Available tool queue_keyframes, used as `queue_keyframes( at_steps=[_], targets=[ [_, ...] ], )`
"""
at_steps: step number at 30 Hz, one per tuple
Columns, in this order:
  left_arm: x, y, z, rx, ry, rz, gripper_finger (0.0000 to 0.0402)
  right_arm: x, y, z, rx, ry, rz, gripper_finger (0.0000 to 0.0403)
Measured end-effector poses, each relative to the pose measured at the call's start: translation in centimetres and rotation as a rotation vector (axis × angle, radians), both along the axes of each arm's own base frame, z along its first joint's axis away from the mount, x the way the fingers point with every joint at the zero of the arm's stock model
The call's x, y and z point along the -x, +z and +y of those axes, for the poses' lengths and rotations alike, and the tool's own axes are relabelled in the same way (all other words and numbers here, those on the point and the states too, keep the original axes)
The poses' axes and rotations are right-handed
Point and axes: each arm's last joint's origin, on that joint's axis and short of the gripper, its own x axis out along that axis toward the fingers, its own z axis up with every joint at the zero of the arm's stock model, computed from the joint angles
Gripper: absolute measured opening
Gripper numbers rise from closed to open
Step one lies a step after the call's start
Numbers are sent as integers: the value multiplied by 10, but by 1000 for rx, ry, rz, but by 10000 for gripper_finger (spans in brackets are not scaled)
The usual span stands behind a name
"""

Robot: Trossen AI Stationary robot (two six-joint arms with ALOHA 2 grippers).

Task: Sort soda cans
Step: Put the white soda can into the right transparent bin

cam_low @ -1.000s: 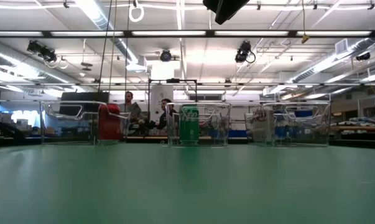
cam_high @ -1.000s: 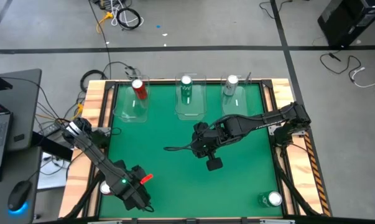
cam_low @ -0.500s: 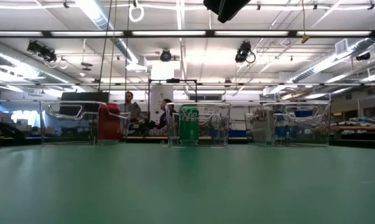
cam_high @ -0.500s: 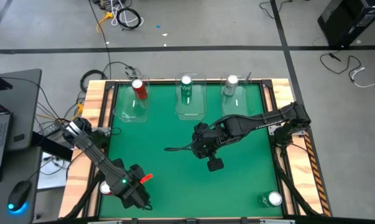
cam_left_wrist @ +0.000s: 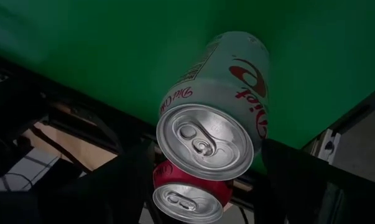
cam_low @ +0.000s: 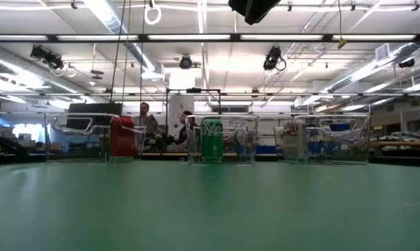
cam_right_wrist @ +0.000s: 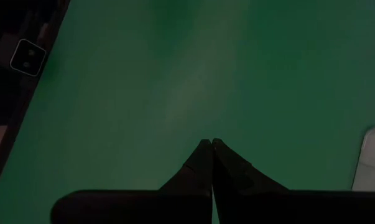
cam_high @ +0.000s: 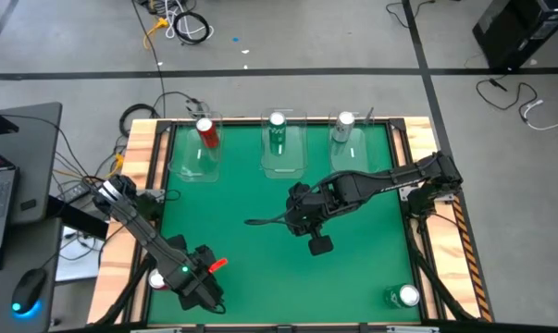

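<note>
In the left wrist view my left gripper [cam_left_wrist: 206, 165] is open at the table's near left corner. It comes down from above over a silver-white can [cam_left_wrist: 227, 93], with one finger on each side. A red can [cam_left_wrist: 186, 198] stands right beside that can. Both are upright on the mat. In the high view my left gripper [cam_high: 191, 289] hides most of this, and one silver top [cam_high: 155, 279] shows beside it. My right gripper [cam_right_wrist: 211, 148] is shut and hovers over the middle of the mat [cam_high: 251, 222]. A green can [cam_high: 403, 296] stands at the near right corner. My left gripper has its fingers [cam_left_wrist: 134, 177] on either side of the silver-white can's top rim [cam_left_wrist: 168, 134], coming from above. I cannot tell whether they touch it. The can stands upright on the mat.
Three clear bins stand along the far edge. The left one holds a red can [cam_high: 204, 131], the middle one a green can [cam_high: 277, 129], the right one a silver can [cam_high: 343, 128]. A wooden frame [cam_high: 140, 176] borders the mat. People show far behind the table in the low view.
</note>
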Motion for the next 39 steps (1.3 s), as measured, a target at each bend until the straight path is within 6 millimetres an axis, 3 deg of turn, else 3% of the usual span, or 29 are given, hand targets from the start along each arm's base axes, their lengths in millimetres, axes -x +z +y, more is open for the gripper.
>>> queue_keyframes(
  at_steps=[27,34,39],
  targets=[
    [-25,-2,-11,53,-34,-327,301,1,-1,1,2,0,13,9],
    [-20,-2,1,70,13,-142,296,2,-1,0,0,-8,21,9],
    [-14,5,4,55,-6,-60,265,2,-1,0,1,-8,21,9]
  ],
)
